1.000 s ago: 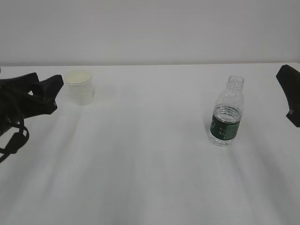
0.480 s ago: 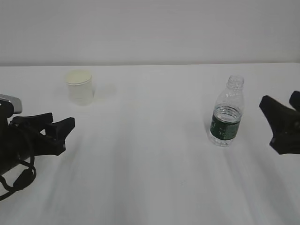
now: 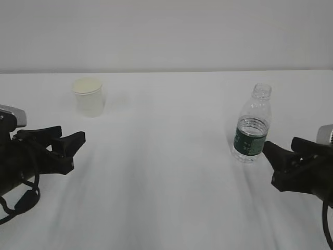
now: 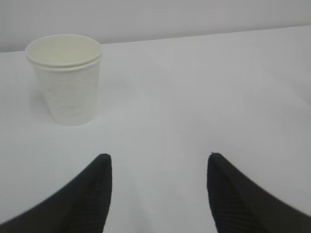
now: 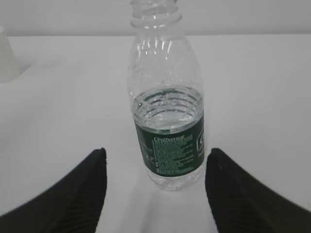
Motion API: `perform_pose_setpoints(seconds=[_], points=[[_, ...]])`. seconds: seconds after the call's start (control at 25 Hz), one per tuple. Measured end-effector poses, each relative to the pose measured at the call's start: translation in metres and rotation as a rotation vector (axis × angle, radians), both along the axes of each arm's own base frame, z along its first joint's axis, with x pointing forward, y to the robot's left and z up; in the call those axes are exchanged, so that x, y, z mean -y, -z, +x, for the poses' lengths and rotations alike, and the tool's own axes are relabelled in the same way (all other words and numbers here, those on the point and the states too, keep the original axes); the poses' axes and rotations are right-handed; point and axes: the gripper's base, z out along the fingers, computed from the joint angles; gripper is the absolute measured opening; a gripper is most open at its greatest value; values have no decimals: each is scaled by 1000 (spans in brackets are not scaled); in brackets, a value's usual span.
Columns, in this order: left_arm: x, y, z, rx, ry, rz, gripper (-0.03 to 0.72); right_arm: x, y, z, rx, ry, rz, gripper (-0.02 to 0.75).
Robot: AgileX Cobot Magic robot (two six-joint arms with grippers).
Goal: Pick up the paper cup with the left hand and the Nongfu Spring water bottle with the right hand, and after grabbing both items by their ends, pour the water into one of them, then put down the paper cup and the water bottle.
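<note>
The white paper cup [image 3: 89, 97] stands upright at the back left of the table; in the left wrist view the paper cup [image 4: 65, 80] is up and to the left of the jaws. My left gripper [image 3: 70, 142] [image 4: 159, 158] hovers low in front of it, open and empty. The uncapped Nongfu Spring water bottle [image 3: 252, 125] with its dark green label stands upright on the right, holding water [image 5: 167, 109] up to about the top of the label. My right gripper [image 3: 274, 156] [image 5: 155, 153] is open just in front of the bottle [image 5: 166, 97], its fingers short of the bottle's base.
The white table [image 3: 166, 182] runs back to a plain pale wall. A broad bare stretch of table lies between cup and bottle. A corner of the cup [image 5: 7, 53] shows at the left edge of the right wrist view.
Both arms have come down and toward the front of the table. The left gripper dropped away from the cup's side. The right gripper moved in from the right edge toward the bottle.
</note>
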Motion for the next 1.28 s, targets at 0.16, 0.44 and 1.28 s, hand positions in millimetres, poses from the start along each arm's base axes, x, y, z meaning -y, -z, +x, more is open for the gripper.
perform_pose_setpoints(seconds=[0.16,0.44,1.28], points=[[0,0,0,0,4,1,441,1,7,2,-23,15,-28,486],[1,0,0,0,7,1,435,0,14,11,-26,18,-67,636],[1,0,0,3,15,2,429,-15,45,62,-49,20,-64,671]])
